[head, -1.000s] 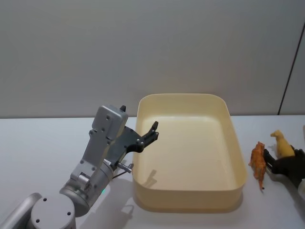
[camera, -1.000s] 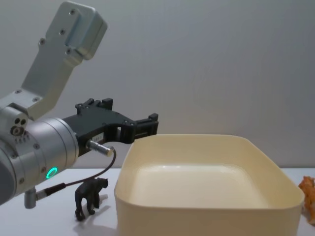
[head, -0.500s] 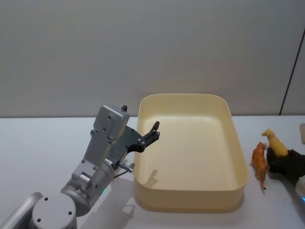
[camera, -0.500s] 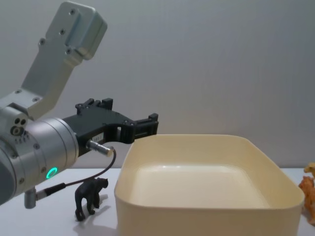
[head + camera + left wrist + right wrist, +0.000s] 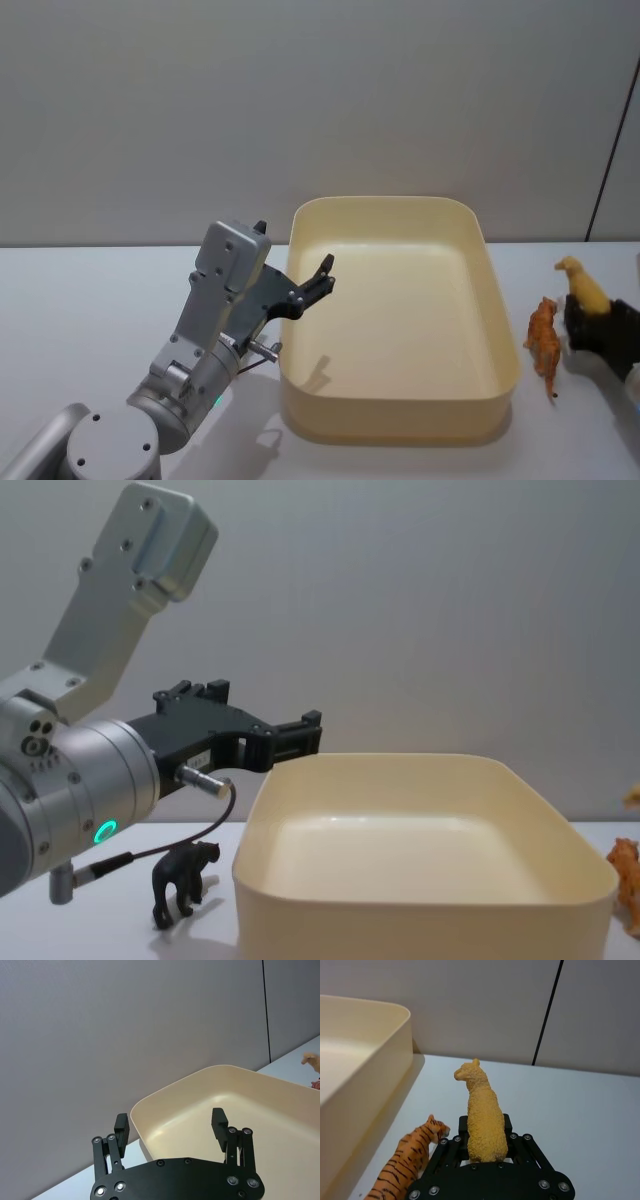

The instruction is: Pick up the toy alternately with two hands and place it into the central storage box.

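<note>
The yellow llama toy [image 5: 481,1105] is upright between the 2 fingers of the right gripper [image 5: 485,1132], which are closed on its body. It is to the right of the cream box [image 5: 400,418], outside it. A toy tiger [image 5: 543,342] is on the table [image 5: 80,320] between llama and box. The left gripper [image 5: 170,1122] hovers wide open and empty at the box's left rim. A black toy animal [image 5: 183,880] stands left of the box.

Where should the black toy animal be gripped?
Probably take the black toy animal across its back, from straight above: it stands upright on its legs left of the tub. The open left gripper is nearest; the right gripper holds a yellow toy.
</note>
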Robot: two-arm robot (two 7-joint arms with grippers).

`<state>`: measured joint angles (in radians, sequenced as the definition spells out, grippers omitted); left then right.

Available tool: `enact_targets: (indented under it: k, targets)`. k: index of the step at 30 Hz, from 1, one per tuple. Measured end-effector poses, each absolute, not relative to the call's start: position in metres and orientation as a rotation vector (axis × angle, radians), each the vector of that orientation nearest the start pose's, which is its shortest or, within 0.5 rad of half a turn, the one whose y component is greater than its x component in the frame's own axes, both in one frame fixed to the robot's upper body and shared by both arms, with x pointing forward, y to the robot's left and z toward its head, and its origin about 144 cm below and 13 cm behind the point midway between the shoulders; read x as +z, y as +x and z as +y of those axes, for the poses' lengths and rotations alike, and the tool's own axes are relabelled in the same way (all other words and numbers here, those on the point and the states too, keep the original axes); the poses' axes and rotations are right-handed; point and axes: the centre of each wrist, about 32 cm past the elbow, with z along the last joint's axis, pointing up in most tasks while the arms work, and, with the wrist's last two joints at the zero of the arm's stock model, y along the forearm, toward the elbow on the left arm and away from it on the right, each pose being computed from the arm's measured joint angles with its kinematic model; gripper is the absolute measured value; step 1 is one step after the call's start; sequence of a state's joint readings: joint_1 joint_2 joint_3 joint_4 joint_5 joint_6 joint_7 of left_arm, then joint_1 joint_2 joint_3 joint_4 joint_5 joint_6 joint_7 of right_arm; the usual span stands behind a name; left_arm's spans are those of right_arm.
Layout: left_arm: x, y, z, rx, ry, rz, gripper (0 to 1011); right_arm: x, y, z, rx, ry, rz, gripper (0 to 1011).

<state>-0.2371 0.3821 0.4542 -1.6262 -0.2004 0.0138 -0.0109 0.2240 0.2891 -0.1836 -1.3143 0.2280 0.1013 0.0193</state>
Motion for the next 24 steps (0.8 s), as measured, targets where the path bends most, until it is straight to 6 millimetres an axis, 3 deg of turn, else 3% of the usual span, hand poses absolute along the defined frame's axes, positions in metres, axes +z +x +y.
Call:
enact_targets:
  k: [11, 24]
  targets:
    - [1.204, 0.492, 0.198, 1.124, 0.061, -0.268, 1002, 1.166, 0.512, -0.285, -1.426, -0.133, -0.05, 327]
    - [1.204, 0.492, 0.198, 1.124, 0.061, -0.268, 1002, 1.203, 0.516, -0.285, -1.272, -0.08, -0.119, 326]
